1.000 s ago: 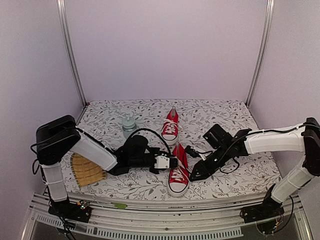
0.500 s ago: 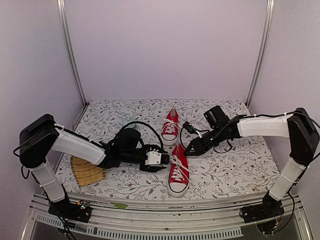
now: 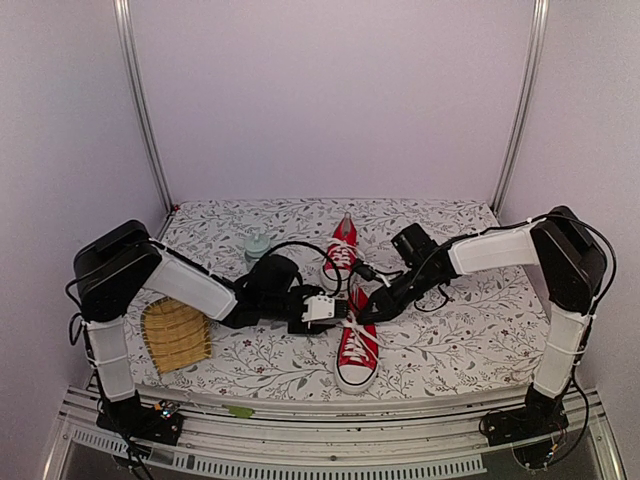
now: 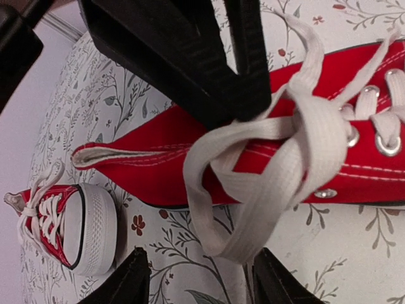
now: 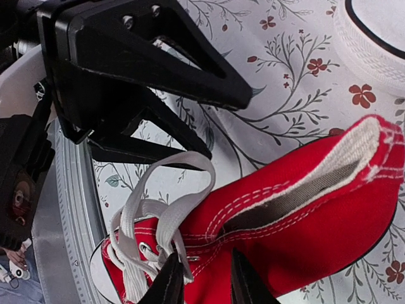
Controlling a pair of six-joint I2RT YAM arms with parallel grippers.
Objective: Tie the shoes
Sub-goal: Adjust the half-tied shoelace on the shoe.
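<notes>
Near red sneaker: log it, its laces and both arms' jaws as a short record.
shoe: red canvas sneaker with white toe cap, toe towards the arms
laces: white laces, loosely looped, not drawn tight
left gripper: jaws open, a lace loop between them
right gripper: jaws narrow at the knot; grip unclear
other shoe: matching red sneaker, farther back

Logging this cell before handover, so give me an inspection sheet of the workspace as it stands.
Surface: floral cloth, flat.
Job's things: near shoe, lace loosely looped; far shoe apart behind it.
Clutter: small bottle; woven mat.
Hands: left hand open, the lace's loop between its fingers; right hand narrow beside the knot, grip unclear.
Cables: black cable arcs over the left arm.
Surroundings: lilac walls, metal posts.
</notes>
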